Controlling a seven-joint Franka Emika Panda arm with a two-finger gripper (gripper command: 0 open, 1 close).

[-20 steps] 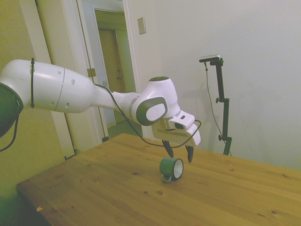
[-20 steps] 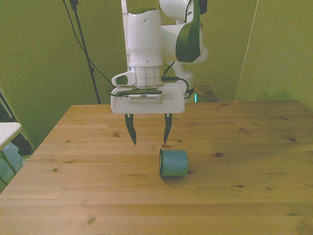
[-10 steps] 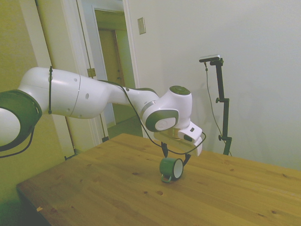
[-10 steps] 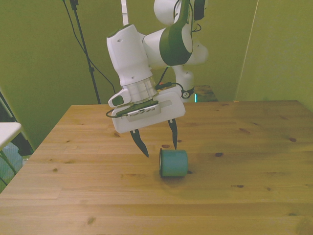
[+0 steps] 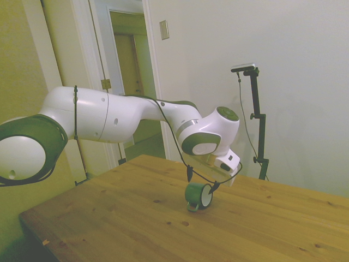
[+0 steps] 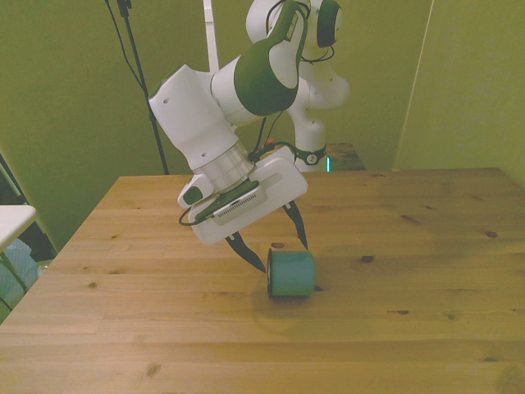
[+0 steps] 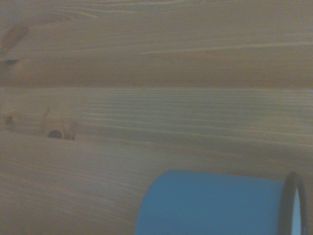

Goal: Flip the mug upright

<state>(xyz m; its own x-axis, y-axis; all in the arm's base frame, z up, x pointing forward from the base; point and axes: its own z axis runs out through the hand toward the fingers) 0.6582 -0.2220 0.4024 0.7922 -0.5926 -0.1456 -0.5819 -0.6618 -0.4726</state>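
Mug (image 5: 198, 196) on side, jaws spread above it.

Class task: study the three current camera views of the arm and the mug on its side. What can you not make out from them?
- Side view: whether the gripper touches the mug; too small.
- Front view: the mug's handle and opening, hidden behind its own body.
- Wrist view: the mug is cut off by the edge and blurred.
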